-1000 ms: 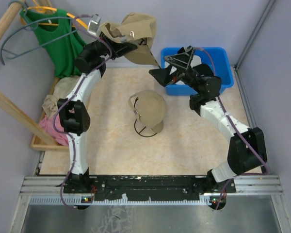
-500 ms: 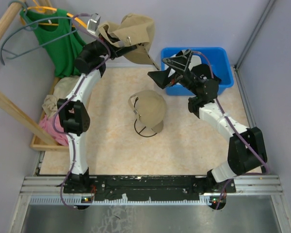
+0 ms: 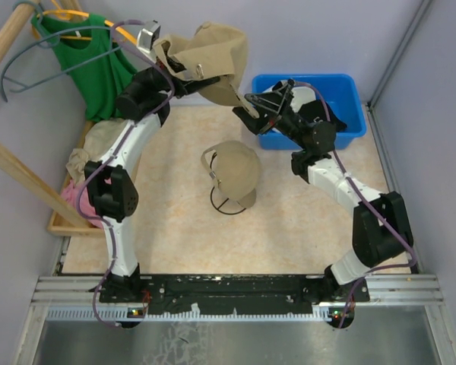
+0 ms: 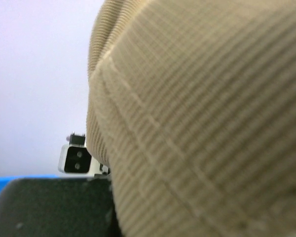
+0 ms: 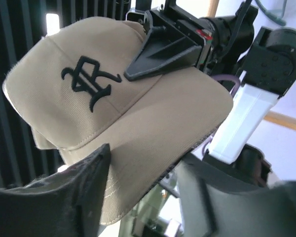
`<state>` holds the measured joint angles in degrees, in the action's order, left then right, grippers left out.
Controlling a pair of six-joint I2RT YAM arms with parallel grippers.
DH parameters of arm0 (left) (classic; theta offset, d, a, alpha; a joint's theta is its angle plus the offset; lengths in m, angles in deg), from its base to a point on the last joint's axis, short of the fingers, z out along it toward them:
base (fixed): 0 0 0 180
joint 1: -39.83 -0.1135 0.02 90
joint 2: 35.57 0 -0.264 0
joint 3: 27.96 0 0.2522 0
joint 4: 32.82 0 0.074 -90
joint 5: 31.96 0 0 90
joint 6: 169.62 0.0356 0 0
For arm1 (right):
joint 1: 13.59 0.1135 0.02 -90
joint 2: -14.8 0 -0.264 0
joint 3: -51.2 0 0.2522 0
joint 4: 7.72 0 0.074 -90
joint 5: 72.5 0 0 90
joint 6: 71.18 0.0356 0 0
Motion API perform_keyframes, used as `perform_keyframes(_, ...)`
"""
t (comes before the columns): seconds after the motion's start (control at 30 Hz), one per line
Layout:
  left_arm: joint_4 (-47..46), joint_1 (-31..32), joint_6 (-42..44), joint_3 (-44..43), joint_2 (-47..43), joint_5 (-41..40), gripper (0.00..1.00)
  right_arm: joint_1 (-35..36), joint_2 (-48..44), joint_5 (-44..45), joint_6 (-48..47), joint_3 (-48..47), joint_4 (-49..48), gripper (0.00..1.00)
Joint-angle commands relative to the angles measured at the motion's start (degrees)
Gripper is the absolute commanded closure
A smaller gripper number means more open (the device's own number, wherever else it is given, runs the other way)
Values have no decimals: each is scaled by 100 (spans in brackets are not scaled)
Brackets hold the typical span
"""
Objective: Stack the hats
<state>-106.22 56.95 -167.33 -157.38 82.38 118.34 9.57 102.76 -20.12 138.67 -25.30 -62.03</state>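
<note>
Jaws of our left gripper (image 3: 191,74) are clamping a tan cap (image 3: 215,52) aloft by the back wall (image 3: 327,30), its fabric is filling that wrist's view, and our right gripper (image 5: 144,157), half open, is straddling the brim (image 5: 138,185), holding nothing.

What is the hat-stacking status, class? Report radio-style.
Left hand shut on raised tan cap. Right hand open, straddling its brim. Second tan cap sits on wire sphere; nothing blocking.
</note>
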Motion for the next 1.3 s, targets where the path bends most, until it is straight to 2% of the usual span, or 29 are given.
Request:
perform_keyframes(0.0, -1431, 119, -182, 125, -161, -204, 100, 97, 30, 170, 1350, -431, -292, 60)
perform_keyframes(0.07, -1398, 156, -179, 170, -164, -166, 100, 101, 44, 209, 1335, -433, -292, 76)
perform_keyframes(0.13, -1282, 154, -174, 329, -193, -145, 100, 109, 52, 220, 1306, -443, -369, 87)
perform_keyframes(0.17, -1199, 145, -145, 469, -235, -152, 98, 107, 45, 236, 1299, -430, -410, 95)
perform_keyframes(0.2, -1083, 115, -96, 673, -308, -179, 91, 103, 31, 294, 1277, -393, -466, 100)
perform_keyframes(0.23, -921, 70, -12, 950, -425, -246, 82, 101, 0, 398, 1247, -339, -536, 100)
perform_keyframes(0.4, -383, -332, 507, 2733, -1230, -797, 55, -119, -63, 637, 977, -368, -688, 100)
perform_keyframes(0.47, 62, -450, 765, 3201, -1549, -817, 47, -280, -65, 601, 845, -589, -627, 100)
perform_keyframes(0.57, 871, -597, 1157, 3764, -1912, -915, 28, -487, -35, 555, 659, -985, -538, 100)
perform_keyframes(0.6, 998, -637, 1284, 3940, -2019, -931, 25, -540, -15, 573, 627, -1113, -527, 100)
perform_keyframes(0.73, 2148, -689, 1969, 4220, -2340, -788, 20, -718, 34, 655, 650, -1419, -653, 100)
perform_keyframes(0.83, 2503, -709, 2106, 4507, -2496, -639, 18, -952, -40, 426, 630, -1379, -571, 100)
perform_keyframes(0.9, 2772, -719, 2167, 4689, -2595, -480, 18, -1203, -190, 150, 536, -1221, -401, 100)
perform_keyframes(1.1, 4626, -719, 3185, 5190, -3277, -246, 15, -1937, -786, -1176, -288, -803, 752, 100)
perform_keyframes(1.27, 5358, -719, 3488, 5795, -3856, -298, 14, -2311, -973, -1710, -662, -486, 1089, 100)
